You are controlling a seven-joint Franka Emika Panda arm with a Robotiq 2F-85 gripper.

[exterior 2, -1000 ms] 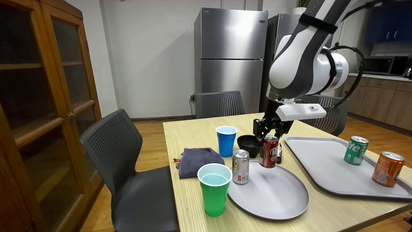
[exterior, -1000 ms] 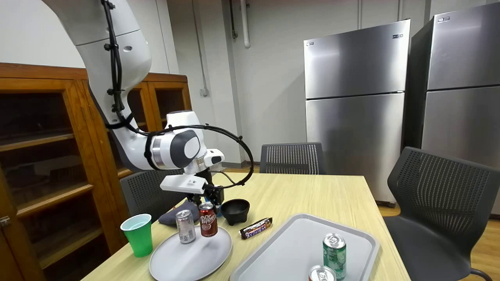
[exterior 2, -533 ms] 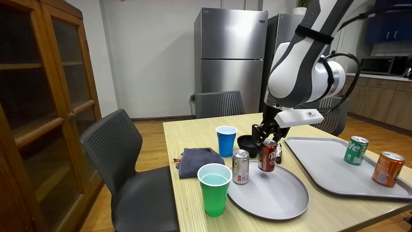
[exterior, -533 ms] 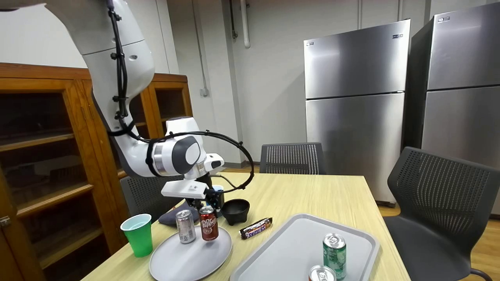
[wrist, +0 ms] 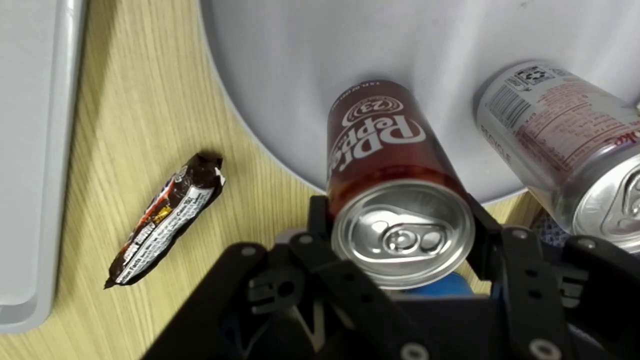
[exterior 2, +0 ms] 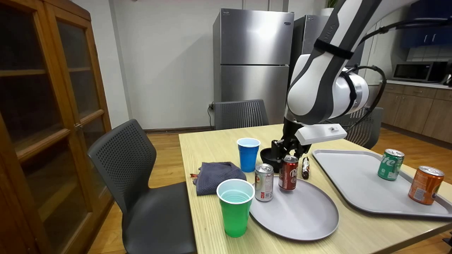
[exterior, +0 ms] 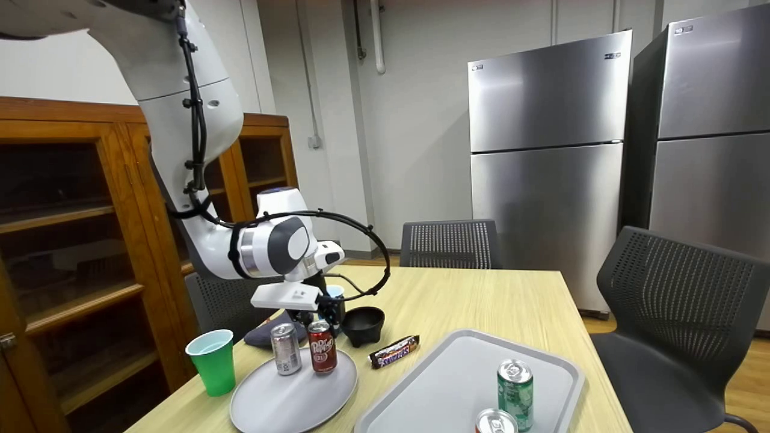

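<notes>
In an exterior view, the red can (exterior: 323, 349) sits lower than a second ago, at or just above the round plate (exterior: 289, 402). In an exterior view, the candy bar (exterior 2: 305, 168), partly hidden earlier, shows whole. In the wrist view, the gripper (wrist: 400, 225) pinches the can's top, its base inside the plate's rim, near the silver can (wrist: 565, 130).

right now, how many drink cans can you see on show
4: the red can held in the gripper, the silver can on the round plate, and the green can and orange can on the tray. Others could be hidden behind the arm.
</notes>
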